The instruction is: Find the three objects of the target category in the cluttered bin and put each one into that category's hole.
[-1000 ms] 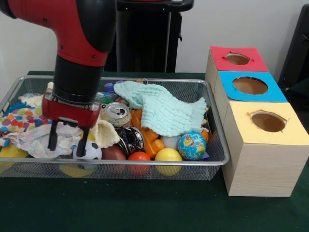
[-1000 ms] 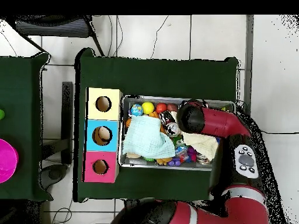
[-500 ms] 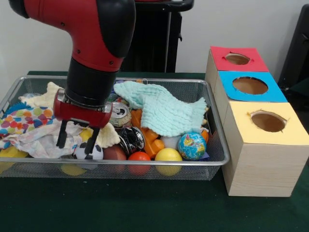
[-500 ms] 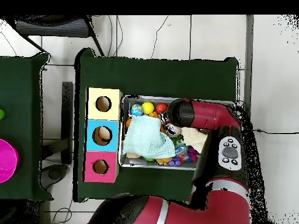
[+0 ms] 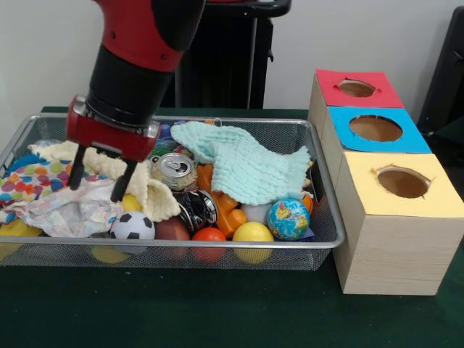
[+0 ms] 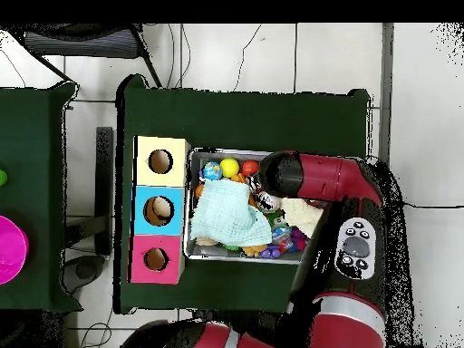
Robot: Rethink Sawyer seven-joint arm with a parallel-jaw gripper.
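Now the gripper (image 5: 98, 174) hangs empty, fingers apart, above the cream cloth (image 5: 148, 190) just beside the soccer ball (image 5: 133, 226) in the wire bin (image 5: 217, 255). Descending there, it would probably snag cloth instead of a ball.

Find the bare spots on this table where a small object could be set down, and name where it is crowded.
Free: green table in front of the wire bin, and behind the bin in the overhead view. Crowded: the bin, packed with balls, cloths and a can.

robot lab: green-clothed table (image 5: 217, 312), tiled floor (image 6: 272, 59), sorting boxes (image 5: 391, 196).
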